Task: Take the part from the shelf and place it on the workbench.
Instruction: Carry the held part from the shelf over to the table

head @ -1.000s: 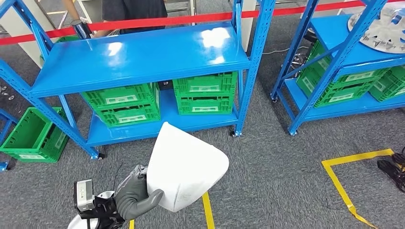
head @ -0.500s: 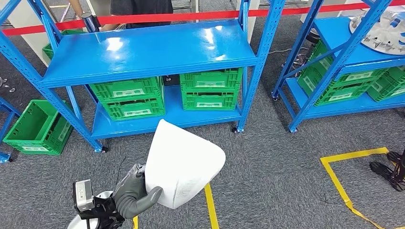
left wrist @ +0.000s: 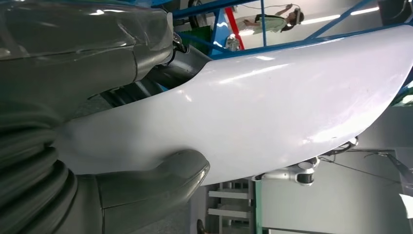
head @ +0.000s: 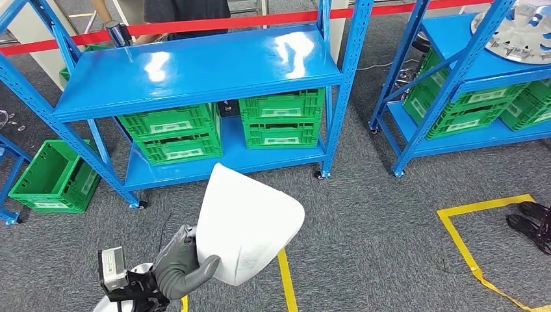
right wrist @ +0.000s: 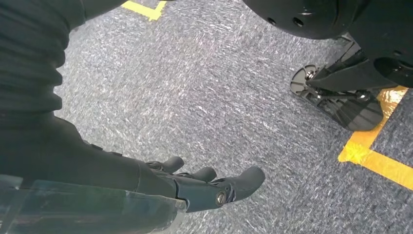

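Observation:
My left hand (head: 182, 265) grips a smooth white curved part (head: 248, 225) by its lower edge and holds it up over the grey carpet in front of me. The left wrist view shows the thumb (left wrist: 160, 180) pressed on the white part (left wrist: 272, 107), with the other fingers behind it. My right hand (right wrist: 195, 183) hangs over the carpet, fingers apart and holding nothing. A blue shelf rack (head: 195, 68) stands ahead with a bare top shelf.
Green crates (head: 279, 120) fill the rack's lower shelf; another green crate (head: 49, 175) sits on the floor at the left. A second blue rack (head: 455, 71) stands at the right. Yellow floor tape (head: 481, 211) marks the carpet. A person (head: 185, 10) stands behind a red barrier tape (head: 247, 23).
The whole view has shifted a little as the camera moved; the racks sit slightly differently in the picture. My left hand keeps the same hold on the white part.

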You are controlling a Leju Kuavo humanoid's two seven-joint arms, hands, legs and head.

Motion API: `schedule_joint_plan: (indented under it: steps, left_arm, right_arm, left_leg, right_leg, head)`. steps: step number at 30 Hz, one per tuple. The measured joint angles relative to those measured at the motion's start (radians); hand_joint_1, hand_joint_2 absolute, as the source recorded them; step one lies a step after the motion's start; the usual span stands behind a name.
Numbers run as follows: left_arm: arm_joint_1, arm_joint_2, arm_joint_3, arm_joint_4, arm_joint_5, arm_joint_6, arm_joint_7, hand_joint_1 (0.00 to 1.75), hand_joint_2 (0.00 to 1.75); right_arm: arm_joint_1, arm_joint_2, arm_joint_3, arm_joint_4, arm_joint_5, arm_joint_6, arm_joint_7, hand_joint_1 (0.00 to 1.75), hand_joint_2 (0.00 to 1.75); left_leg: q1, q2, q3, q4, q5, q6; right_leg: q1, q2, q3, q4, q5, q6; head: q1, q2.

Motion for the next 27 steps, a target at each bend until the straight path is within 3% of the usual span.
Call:
schedule_joint_plan:
  steps: [2, 4, 8, 10, 12, 13, 14, 15, 17, 19, 21, 24, 25, 27]
  left_arm:
    - [0.002, 0.0, 0.004, 0.0, -0.002, 0.006, -0.004, 1.75, 1.75]
    - [0.002, 0.001, 0.009, -0.001, -0.004, 0.013, -0.008, 1.75, 1.75]
    - [0.008, 0.001, 0.017, -0.005, -0.006, 0.015, -0.011, 1.75, 1.75]
    - [0.01, 0.0, 0.018, -0.009, -0.005, 0.015, -0.011, 1.75, 1.75]
    - [0.013, -0.002, 0.018, -0.009, -0.006, 0.015, -0.012, 1.75, 1.75]
    - [0.015, -0.002, 0.018, -0.009, -0.006, 0.015, -0.012, 1.75, 1.75]
    - [0.017, -0.003, 0.018, -0.009, -0.007, 0.015, -0.012, 1.75, 1.75]
    - [0.018, -0.003, 0.018, -0.009, -0.007, 0.015, -0.012, 1.75, 1.75]
    - [0.019, -0.004, 0.019, -0.009, -0.01, 0.016, -0.012, 1.75, 1.75]
    - [0.02, -0.005, 0.02, -0.009, -0.017, 0.017, -0.012, 1.75, 1.75]
    - [0.023, -0.006, 0.023, -0.009, -0.03, 0.021, -0.015, 1.75, 1.75]
    - [0.028, -0.009, 0.027, -0.009, -0.041, 0.027, -0.021, 1.75, 1.75]
    - [0.029, -0.01, 0.027, -0.009, -0.041, 0.027, -0.022, 1.75, 1.75]
    - [0.034, -0.011, 0.027, -0.007, -0.04, 0.023, -0.022, 1.75, 1.75]
  right_arm:
    - [-0.002, -0.001, 0.008, -0.003, -0.004, -0.002, 0.001, 0.0, 1.75]
    - [-0.005, -0.002, 0.018, -0.007, -0.004, -0.003, 0.004, 0.0, 1.75]
    - [-0.01, -0.006, 0.034, -0.015, -0.008, -0.002, 0.01, 0.0, 1.75]
    - [-0.011, -0.009, 0.039, -0.017, -0.009, -0.002, 0.012, 0.0, 1.75]
    - [-0.012, -0.013, 0.042, -0.018, -0.01, -0.002, 0.012, 0.0, 1.75]
    - [-0.011, -0.015, 0.043, -0.018, -0.01, -0.002, 0.012, 0.0, 1.75]
    - [-0.011, -0.016, 0.044, -0.018, -0.01, -0.002, 0.013, 0.0, 1.75]
    - [-0.01, -0.017, 0.045, -0.018, -0.011, -0.002, 0.014, 0.0, 1.75]
    - [-0.011, -0.02, 0.047, -0.019, -0.016, -0.002, 0.016, 0.0, 1.75]
    - [-0.014, -0.023, 0.053, -0.022, -0.026, -0.004, 0.019, 0.0, 1.75]
    - [-0.014, -0.026, 0.061, -0.025, -0.039, -0.011, 0.021, 0.0, 1.75]
    - [-0.012, -0.031, 0.076, -0.029, -0.056, -0.028, 0.017, 0.0, 1.75]
    - [-0.01, -0.033, 0.082, -0.031, -0.062, -0.034, 0.013, 0.0, 1.75]
    - [-0.005, -0.038, 0.094, -0.033, -0.075, -0.046, 0.004, 0.0, 1.75]
  left_leg:
    - [0.001, 0.0, 0.069, -0.142, 0.073, 0.009]
    - [-0.004, -0.001, 0.12, -0.251, 0.11, 0.021]
    - [-0.008, -0.001, 0.126, -0.286, 0.122, 0.042]
    - [-0.006, 0.001, 0.131, -0.302, 0.134, 0.056]
    - [-0.01, 0.002, 0.127, -0.303, 0.136, 0.061]
    - [-0.013, 0.002, 0.125, -0.303, 0.137, 0.061]
    - [-0.014, 0.001, 0.124, -0.302, 0.137, 0.062]
    - [-0.016, 0.0, 0.123, -0.3, 0.137, 0.061]
    - [-0.016, -0.002, 0.122, -0.291, 0.134, 0.057]
    - [-0.02, -0.003, 0.116, -0.277, 0.126, 0.048]
    - [-0.023, -0.003, 0.111, -0.269, 0.123, 0.04]
    - [-0.017, -0.002, 0.101, -0.245, 0.105, 0.027]
    - [-0.015, -0.002, 0.085, -0.208, 0.079, 0.02]
    - [-0.008, -0.001, 0.025, -0.076, 0.008, 0.007]
  right_leg:
    - [0.0, 0.001, 0.003, 0.0, 0.0, 0.001]
    - [0.005, 0.002, 0.0, 0.0, 0.002, 0.005]
    - [0.008, 0.0, -0.011, 0.003, 0.001, 0.025]
    - [0.009, 0.0, -0.044, 0.07, -0.036, 0.022]
    - [0.008, 0.0, -0.111, 0.211, -0.095, 0.013]
    - [0.007, 0.0, -0.14, 0.272, -0.116, 0.013]
    - [0.007, 0.0, -0.152, 0.3, -0.122, 0.017]
    - [0.006, 0.0, -0.143, 0.284, -0.11, 0.025]
    - [0.005, 0.0, -0.07, 0.143, -0.056, 0.041]
    - [0.007, 0.0, -0.011, 0.027, -0.018, 0.039]
    - [0.012, 0.001, -0.002, 0.008, -0.011, 0.026]
    - [0.004, 0.001, -0.002, 0.005, -0.005, 0.011]
    - [0.0, 0.001, -0.002, 0.004, -0.003, 0.006]
    - [0.001, 0.001, -0.003, 0.005, -0.003, 0.001]
  head:
    - [0.0, 0.0]
    - [0.0, 0.0]
    - [0.001, 0.0]
    - [0.003, 0.0]
    - [0.004, 0.0]
    - [0.004, 0.0]
    - [0.004, 0.0]
    - [0.004, 0.0]
    - [0.004, 0.0]
    - [0.004, 0.0]
    - [0.003, 0.0]
    - [0.002, 0.0]
    - [0.002, 0.0]
    - [0.001, 0.0]
